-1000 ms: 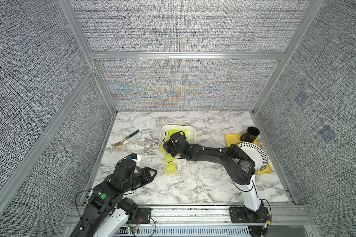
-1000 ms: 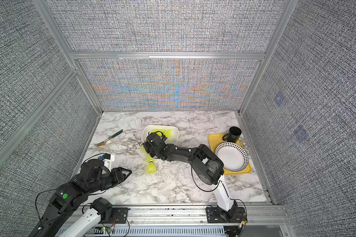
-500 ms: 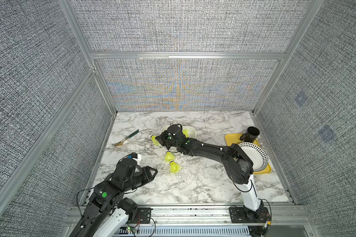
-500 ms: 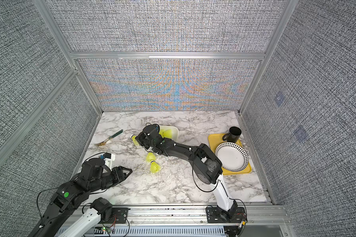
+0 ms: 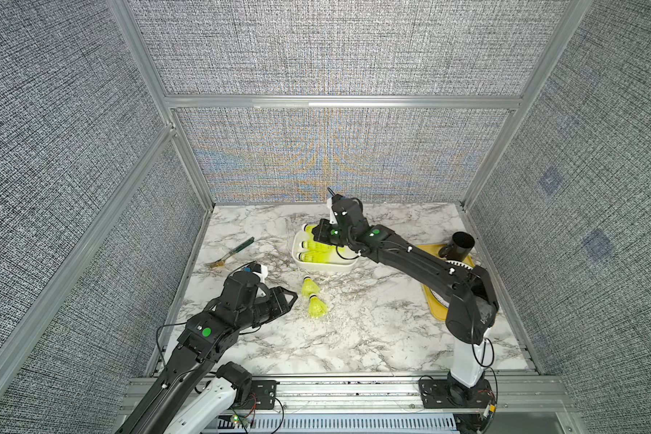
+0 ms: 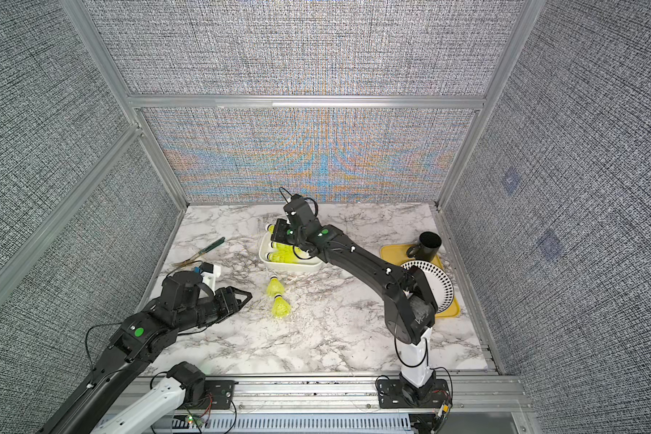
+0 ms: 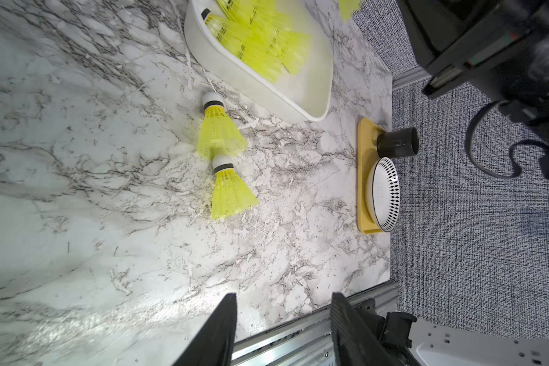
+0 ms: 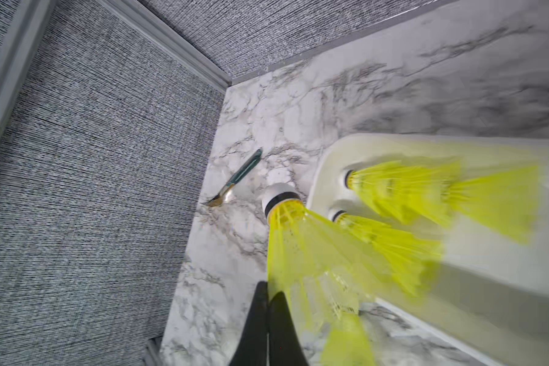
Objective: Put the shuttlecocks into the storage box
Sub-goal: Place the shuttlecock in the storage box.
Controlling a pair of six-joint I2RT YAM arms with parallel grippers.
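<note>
While the right end effector point(image 8: 269, 291) is clamped on the skirt of one neon yellow-green plastic shuttlecock with a white cap and thin black band point(image 8: 286, 228), we see this held shuttlecock hanging at the left end of the shallow white rectangular plastic storage box point(image 5: 327, 269). Its cap pokes past the rim, over the white-and-grey marble worktop point(image 5: 354, 338). Several stored shuttlecocks point(image 5: 316, 252) lie on their sides inside the box, caps toward that same end.

Two loose shuttlecocks lie on the worktop. One point(image 5: 309, 289) is just in front of the box's near wall, and the other point(image 5: 317, 309) has its cap against the first one's skirt. The left end effector point(image 7: 283, 298) hovers near them, jaws apart and empty, with only bare worktop between.

The right arm crosses above the box's right end in both top views. Beyond it, a black-and-white patterned plate point(image 6: 435, 280) and a black cylindrical cup point(image 6: 427, 244) sit on a flat yellow tray point(image 6: 393, 252). A gold fork with a green handle point(image 5: 230, 253) lies near the left wall, well apart from the box.
</note>
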